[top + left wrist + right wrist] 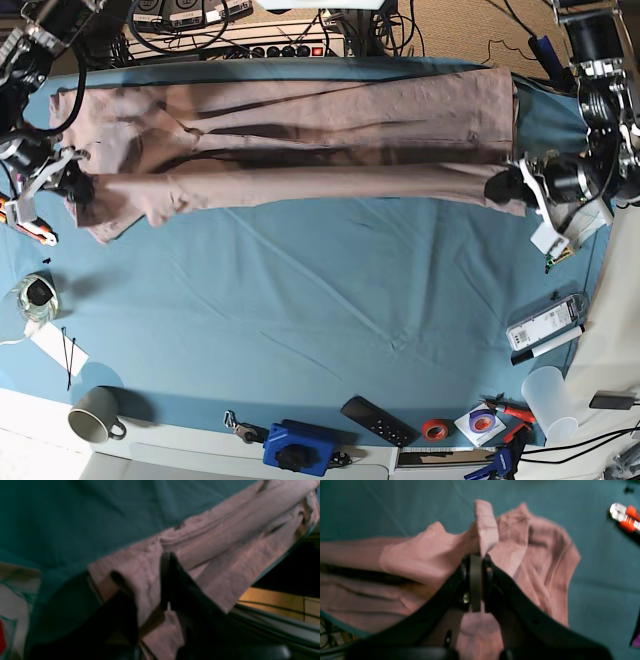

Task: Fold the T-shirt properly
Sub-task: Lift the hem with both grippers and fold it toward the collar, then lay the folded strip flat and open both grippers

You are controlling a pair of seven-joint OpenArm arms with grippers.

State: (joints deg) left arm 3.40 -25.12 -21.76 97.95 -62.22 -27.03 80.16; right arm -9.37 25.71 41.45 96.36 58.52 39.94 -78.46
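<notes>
The mauve-brown T-shirt lies stretched across the far part of the blue table cover, its near edge lifted into a long fold. My left gripper is shut on the shirt's hem corner at the right; in the left wrist view the cloth hangs between its fingers. My right gripper is shut on the shirt's sleeve end at the left; in the right wrist view a bunch of cloth sticks up from its closed fingers.
On the table cover: a grey mug, a remote, a blue box, a red tape roll, a white device, an orange-white tool by the right gripper. Cables and a power strip lie behind.
</notes>
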